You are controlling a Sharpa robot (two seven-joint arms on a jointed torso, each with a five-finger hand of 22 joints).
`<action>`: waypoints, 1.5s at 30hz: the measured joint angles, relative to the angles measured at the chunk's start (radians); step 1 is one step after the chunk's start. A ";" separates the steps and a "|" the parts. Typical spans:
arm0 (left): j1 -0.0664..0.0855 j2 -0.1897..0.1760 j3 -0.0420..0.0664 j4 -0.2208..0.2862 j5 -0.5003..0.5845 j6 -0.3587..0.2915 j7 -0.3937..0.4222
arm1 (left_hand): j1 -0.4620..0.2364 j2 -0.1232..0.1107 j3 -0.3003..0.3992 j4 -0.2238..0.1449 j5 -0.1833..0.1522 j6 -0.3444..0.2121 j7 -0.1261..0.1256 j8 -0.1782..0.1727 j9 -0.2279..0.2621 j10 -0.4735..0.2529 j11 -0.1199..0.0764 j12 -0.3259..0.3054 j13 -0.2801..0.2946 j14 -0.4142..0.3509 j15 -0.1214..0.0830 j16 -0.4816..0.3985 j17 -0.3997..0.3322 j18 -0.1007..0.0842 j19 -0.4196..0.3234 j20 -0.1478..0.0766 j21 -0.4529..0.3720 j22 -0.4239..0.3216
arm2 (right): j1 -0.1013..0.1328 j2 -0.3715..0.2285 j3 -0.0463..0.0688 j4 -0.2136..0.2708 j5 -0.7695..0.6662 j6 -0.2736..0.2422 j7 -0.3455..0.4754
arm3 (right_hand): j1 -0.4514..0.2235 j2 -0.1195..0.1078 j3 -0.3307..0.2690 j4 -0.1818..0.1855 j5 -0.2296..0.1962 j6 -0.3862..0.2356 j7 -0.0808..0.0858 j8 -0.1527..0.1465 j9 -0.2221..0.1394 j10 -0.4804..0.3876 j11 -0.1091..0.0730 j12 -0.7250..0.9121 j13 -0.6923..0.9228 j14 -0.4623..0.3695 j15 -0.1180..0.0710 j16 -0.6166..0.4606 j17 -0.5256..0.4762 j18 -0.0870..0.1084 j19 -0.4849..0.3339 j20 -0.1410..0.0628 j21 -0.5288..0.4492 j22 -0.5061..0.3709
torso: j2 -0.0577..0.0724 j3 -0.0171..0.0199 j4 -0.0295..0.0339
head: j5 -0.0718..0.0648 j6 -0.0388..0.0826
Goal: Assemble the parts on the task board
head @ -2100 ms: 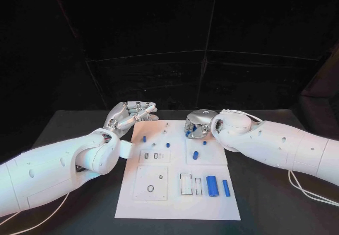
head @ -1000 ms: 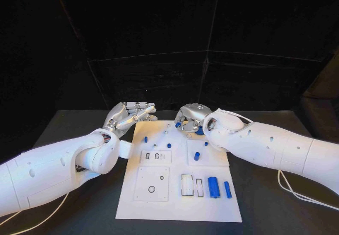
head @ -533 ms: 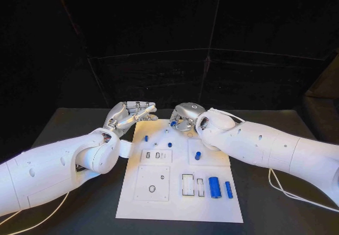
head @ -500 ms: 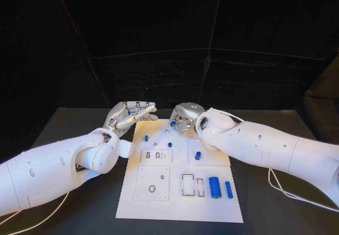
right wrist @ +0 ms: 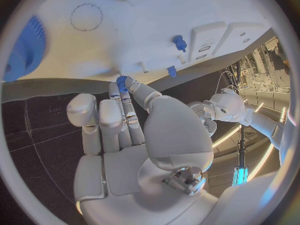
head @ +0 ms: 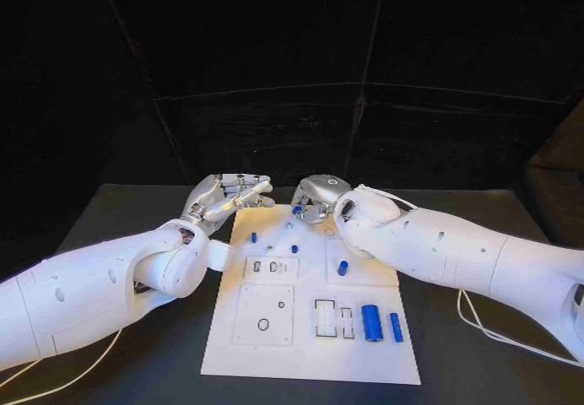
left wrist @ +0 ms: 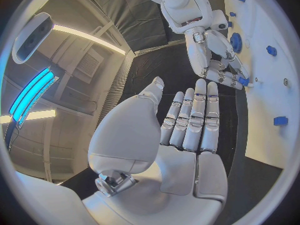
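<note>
Task board point(head: 310, 354): white rectangular plate at centre of black tabletop point(head: 110, 228), long axis running 6 to 12 o'clock. Recesses in board: two small slots in raised block point(head: 273, 268) at mid-left; large square panel point(head: 264, 315) w/ one oval hole below it; two open rectangular pockets point(head: 327, 318) at approx. 5 o'clock from board centre. Cannot tell whether pockets hold anything.

Parts on board surface: large blue cylinder point(head: 371, 322) and slimmer blue bar point(head: 396, 326) lying side by side just right of pockets, lengthwise along board. Short blue peg point(head: 342, 267) near right-centre. Two small blue pegs point(head: 253, 238) and point(head: 294, 249) in upper-left area, apart from each other. Blue toothed wheel point(right wrist: 26, 49) lies on board, seen in right wrist view.

Right hand point(head: 314, 201) at board's 12 o'clock edge, arm crossing board's upper-right corner and covering part of it. Fingers point(right wrist: 128, 87) brought together, pinching small blue part point(right wrist: 121, 80) at tips, close above board far edge.

Left hand point(head: 225, 196) at approx. 11 o'clock, off board's left corner, over tabletop. Fingers point(left wrist: 194, 120) extended and side by side, thumb apart, nothing held. Hands near each other but not touching.
</note>
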 measured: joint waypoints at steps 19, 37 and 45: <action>0.001 0.003 0.000 -0.003 0.000 0.002 -0.003 | 0.000 0.000 0.001 -0.001 0.000 0.000 0.000 -0.001 0.000 0.000 0.000 0.000 0.000 0.000 0.000 -0.003 0.000 0.000 0.000 0.000 0.000 -0.001 | 0.000 0.021 -0.001 -0.027 -0.005 0.012 -0.007 | -0.027 -0.044 0.018 0.018 -0.005 -0.058 0.025 -0.001 -0.002 -0.080 0.025 -0.004 -0.004 -0.014 0.014 -0.027 -0.060 0.000 -0.032 0.023 -0.010 -0.037 | 0.001 -0.0007 -0.0003 | 0.004 -0.006; 0.002 0.003 0.000 -0.008 0.000 0.003 -0.010 | 0.000 0.000 0.003 -0.003 0.000 0.004 0.004 -0.004 0.000 0.000 0.000 0.000 0.000 0.000 0.000 -0.005 0.001 0.000 0.000 0.000 0.000 -0.002 | 0.003 -0.014 -0.001 0.006 -0.004 0.013 -0.009 | -0.026 -0.071 -0.005 0.046 -0.009 -0.113 0.036 -0.001 -0.002 -0.157 0.043 -0.002 -0.004 -0.031 0.030 -0.062 -0.124 0.000 -0.061 0.039 -0.031 -0.081 | 0.001 -0.0006 -0.0002 | 0.002 -0.006; 0.003 -0.002 0.000 -0.010 0.000 0.004 -0.012 | 0.005 0.005 0.001 -0.013 0.000 0.004 0.004 -0.004 0.000 0.000 0.000 0.000 0.000 0.000 0.000 -0.005 0.001 0.000 0.000 0.000 0.000 -0.003 | 0.020 -0.181 0.033 0.162 0.048 -0.019 -0.020 | -0.065 -0.118 -0.070 0.093 0.015 -0.106 0.010 -0.001 0.001 0.046 -0.005 0.119 0.045 -0.002 0.001 0.015 -0.011 -0.001 -0.013 0.013 0.021 0.013 | 0.000 0.0002 -0.0021 | 0.003 0.000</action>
